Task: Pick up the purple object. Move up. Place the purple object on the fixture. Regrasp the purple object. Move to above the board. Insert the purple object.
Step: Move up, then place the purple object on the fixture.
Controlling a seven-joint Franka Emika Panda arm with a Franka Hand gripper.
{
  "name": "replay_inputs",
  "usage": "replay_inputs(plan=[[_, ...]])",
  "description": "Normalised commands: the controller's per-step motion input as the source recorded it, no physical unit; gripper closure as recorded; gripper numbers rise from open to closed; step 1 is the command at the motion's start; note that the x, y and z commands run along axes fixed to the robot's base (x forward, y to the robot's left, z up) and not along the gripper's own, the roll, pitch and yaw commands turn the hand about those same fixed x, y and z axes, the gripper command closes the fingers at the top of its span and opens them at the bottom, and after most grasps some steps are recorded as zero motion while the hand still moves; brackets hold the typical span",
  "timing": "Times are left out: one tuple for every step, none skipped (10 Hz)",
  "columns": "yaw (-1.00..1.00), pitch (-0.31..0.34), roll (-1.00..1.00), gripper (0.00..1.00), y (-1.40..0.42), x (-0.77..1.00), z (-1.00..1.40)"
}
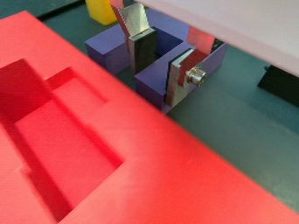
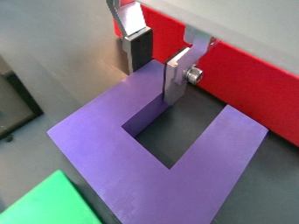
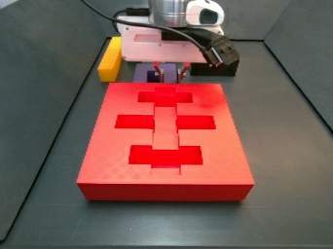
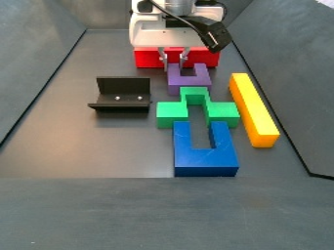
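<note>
Purple plastic fills much of a wrist view: the purple object (image 2: 158,162) lies flat on the dark floor (image 4: 92,146), its U opening away from the camera. The gripper (image 2: 156,66) is lowered over it, one silver finger (image 2: 177,77) inside the slot against the inner wall of a prong, the other finger (image 2: 135,44) on that prong's outer side. The jaws straddle the prong, and the pads press on the plastic. In a side view the purple object (image 4: 188,73) sits near the far edge of the floor, just in front of the board (image 4: 174,56), with the gripper (image 4: 175,57) directly above it. Just short of its near side is a green cross-shaped block (image 4: 198,109), then a blue block (image 4: 206,148) closer to the near edge; a yellow bar (image 4: 253,107) lies along their right. The fixture (image 4: 121,96) stands apart to the left. From the opposite side view the board (image 3: 166,141) covers the middle of the floor, its darker cross-shaped recesses facing up.
</note>
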Motion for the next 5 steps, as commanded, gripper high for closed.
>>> replay_inputs(plan=[[-0.02, 0.003, -0.01, 1.00, -0.07, 0.00, 0.82], [-0.01, 0.050, -0.03, 1.00, -0.07, -0.04, 0.56], [0.00, 0.034, -0.05, 1.00, -0.03, 0.00, 0.27], [0.00, 0.017, 0.00, 1.00, 0.00, 0.00, 0.00], [0.00, 0.011, 0.00, 1.00, 0.00, 0.00, 0.00]])
